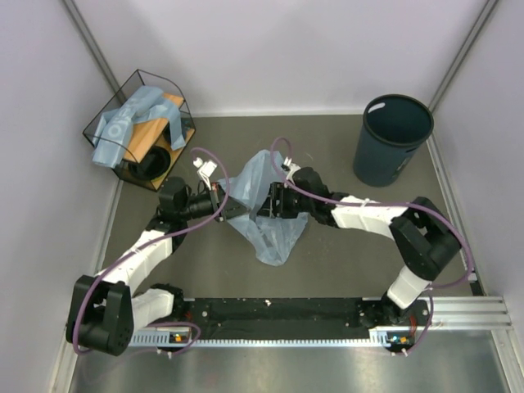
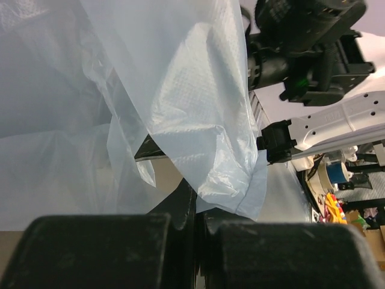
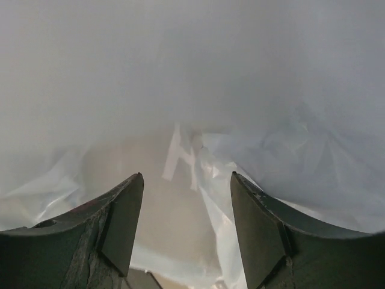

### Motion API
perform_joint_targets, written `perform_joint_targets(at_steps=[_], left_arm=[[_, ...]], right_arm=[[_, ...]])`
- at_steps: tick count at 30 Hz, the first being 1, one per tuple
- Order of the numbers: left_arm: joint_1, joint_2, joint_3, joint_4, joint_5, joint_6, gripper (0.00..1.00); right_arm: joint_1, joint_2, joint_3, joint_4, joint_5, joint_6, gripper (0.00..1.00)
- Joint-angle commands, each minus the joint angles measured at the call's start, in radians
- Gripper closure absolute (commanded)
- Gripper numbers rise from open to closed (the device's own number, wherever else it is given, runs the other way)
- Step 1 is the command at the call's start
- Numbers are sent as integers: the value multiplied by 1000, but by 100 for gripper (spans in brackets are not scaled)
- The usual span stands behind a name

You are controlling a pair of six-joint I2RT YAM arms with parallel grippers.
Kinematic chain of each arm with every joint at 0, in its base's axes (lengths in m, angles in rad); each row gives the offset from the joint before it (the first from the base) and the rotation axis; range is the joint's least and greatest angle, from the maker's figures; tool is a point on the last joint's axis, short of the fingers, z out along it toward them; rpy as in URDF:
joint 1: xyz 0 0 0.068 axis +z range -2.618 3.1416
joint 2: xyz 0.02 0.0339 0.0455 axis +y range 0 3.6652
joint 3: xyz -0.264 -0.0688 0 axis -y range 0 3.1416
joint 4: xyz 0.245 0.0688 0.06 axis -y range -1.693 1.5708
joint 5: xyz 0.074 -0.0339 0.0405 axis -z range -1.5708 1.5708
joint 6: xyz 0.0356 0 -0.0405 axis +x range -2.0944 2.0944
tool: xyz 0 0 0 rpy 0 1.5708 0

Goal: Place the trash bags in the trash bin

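A thin light-blue trash bag (image 1: 274, 233) hangs as a loose sheet in the middle of the table, between the two arms. My left gripper (image 1: 237, 209) is shut on its left edge; in the left wrist view the film (image 2: 180, 90) drapes from the closed fingertips (image 2: 186, 192). My right gripper (image 1: 266, 201) faces it from the right. Its jaws stand open (image 3: 186, 174) with film (image 3: 192, 72) filling the view just ahead, none of it pinched. The dark blue-grey trash bin (image 1: 393, 139) stands upright at the back right, apart from both grippers. It looks empty.
A black wire basket (image 1: 176, 102) with a wooden base sits at the back left, holding more light-blue bags (image 1: 123, 123). White walls close in the table on three sides. A metal rail (image 1: 458, 311) runs along the near edge by the arm bases.
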Motion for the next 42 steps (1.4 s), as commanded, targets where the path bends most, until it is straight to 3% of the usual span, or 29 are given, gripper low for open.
perform_joint_targets(at_steps=[1, 9, 14, 24, 42], left_arm=[[5, -9, -9, 78, 3, -12, 100], [5, -26, -36, 88, 12, -19, 100], [5, -30, -55, 97, 21, -31, 100], [5, -12, -62, 138, 38, -48, 100], [5, -4, -68, 143, 57, -55, 100]], right_arm=[[24, 79, 40, 120, 71, 51, 39], [24, 185, 106, 121, 128, 71, 35], [24, 182, 161, 131, 123, 48, 45], [23, 200, 214, 6, 203, 51, 40], [33, 261, 267, 49, 194, 63, 45]])
